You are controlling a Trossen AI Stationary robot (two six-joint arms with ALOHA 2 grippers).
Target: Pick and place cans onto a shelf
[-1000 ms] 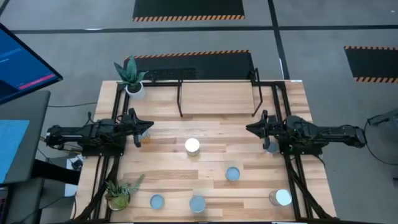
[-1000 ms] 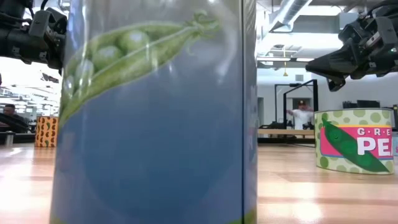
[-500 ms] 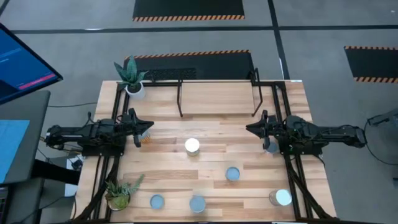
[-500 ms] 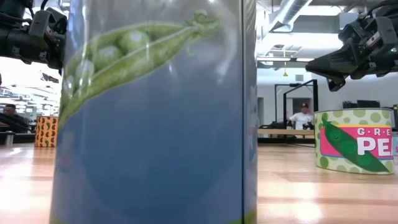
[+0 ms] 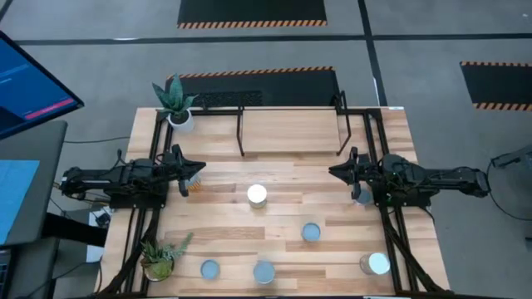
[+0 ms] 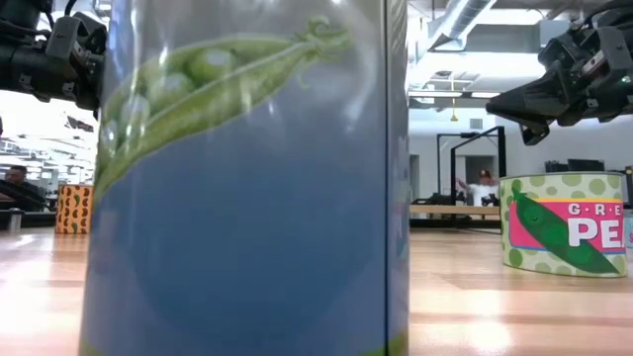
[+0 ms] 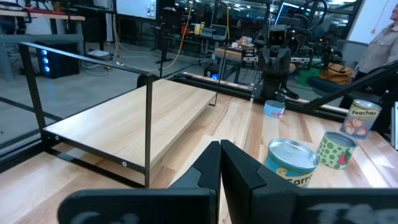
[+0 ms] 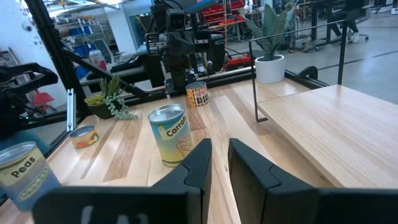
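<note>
Seven cans (image 5: 257,194) are scattered on the counter (image 5: 283,224) before the shelf (image 5: 291,133). The left hand (image 5: 202,168) is closed and empty; the right hand (image 5: 332,171), slightly parted, seemingly holds nothing.

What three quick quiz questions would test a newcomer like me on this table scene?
1. True or false: every one of the cans stands on the table, none on the shelf.
2. The fingers of the left gripper are: A pressed together, B spread wide, C clamped on a pot.
3. How many potted plants share the table?

Key: 1 true; 2 A; 3 two.
</note>
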